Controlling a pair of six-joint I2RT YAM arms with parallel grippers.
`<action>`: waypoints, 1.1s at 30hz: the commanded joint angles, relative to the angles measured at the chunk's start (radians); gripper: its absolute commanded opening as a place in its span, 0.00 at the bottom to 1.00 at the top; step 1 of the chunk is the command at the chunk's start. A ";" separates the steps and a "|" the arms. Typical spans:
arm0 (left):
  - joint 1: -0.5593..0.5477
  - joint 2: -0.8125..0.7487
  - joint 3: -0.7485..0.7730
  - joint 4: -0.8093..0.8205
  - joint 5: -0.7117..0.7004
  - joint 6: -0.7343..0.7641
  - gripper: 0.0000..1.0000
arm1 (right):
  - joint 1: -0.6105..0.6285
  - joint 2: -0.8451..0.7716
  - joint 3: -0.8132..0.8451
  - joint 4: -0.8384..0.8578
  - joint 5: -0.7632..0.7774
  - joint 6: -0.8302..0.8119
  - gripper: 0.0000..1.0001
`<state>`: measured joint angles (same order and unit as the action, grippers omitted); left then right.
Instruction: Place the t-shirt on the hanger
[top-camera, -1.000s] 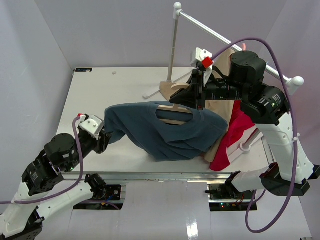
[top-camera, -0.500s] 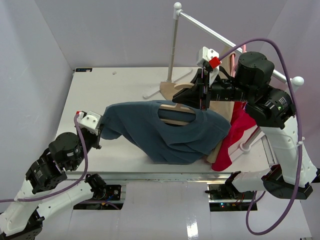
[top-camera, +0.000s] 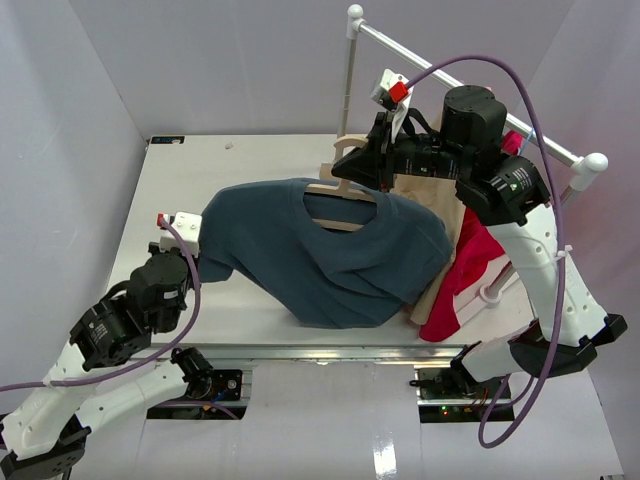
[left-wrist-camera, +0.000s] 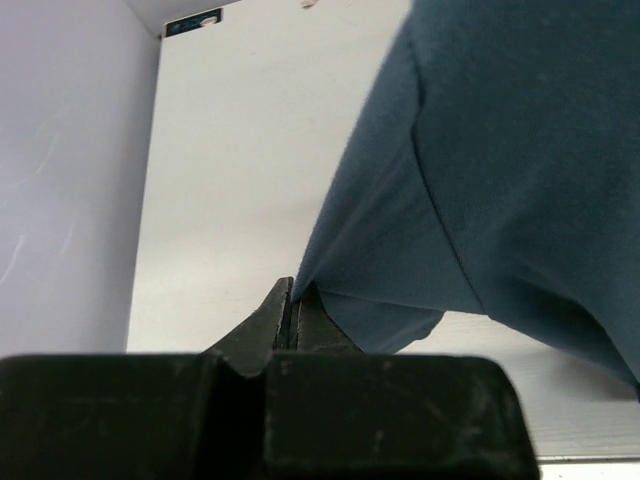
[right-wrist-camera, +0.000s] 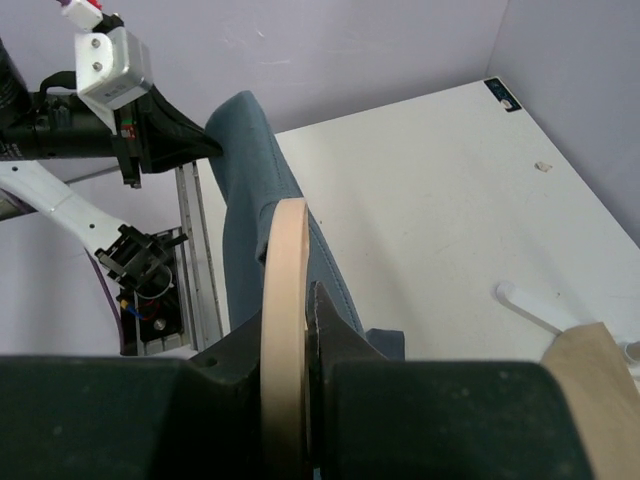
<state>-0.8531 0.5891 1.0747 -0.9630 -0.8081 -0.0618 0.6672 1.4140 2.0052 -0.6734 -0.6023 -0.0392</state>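
Left gripper (left-wrist-camera: 291, 304): jaws clenched on the t-shirt (top-camera: 330, 255) edge. Right gripper (top-camera: 356, 173): jaws grasping the hanger (right-wrist-camera: 286, 290). Advise gentle pull toward 8 o'clock, hanger level, avoiding slippage.

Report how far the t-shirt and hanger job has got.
Done: the hanger is threaded through the t-shirt collar. In hand: the right claw is shut on the hanger; the left claw pinches a sleeve edge. Left: the shirt body hangs above the table, its shoulders not visibly squared.
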 joint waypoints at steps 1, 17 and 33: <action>0.003 -0.005 0.059 -0.089 -0.175 -0.035 0.00 | -0.050 -0.052 -0.030 0.211 0.081 0.025 0.08; 0.003 -0.026 0.086 -0.001 -0.079 0.090 0.00 | -0.166 0.008 -0.060 0.370 -0.136 0.156 0.08; 0.003 0.262 0.442 0.056 0.882 0.285 0.59 | 0.077 0.077 -0.167 0.269 -0.301 -0.051 0.08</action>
<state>-0.8520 0.6629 1.4662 -0.8974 -0.2221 0.1544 0.6844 1.5507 1.8569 -0.4719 -0.8485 -0.0386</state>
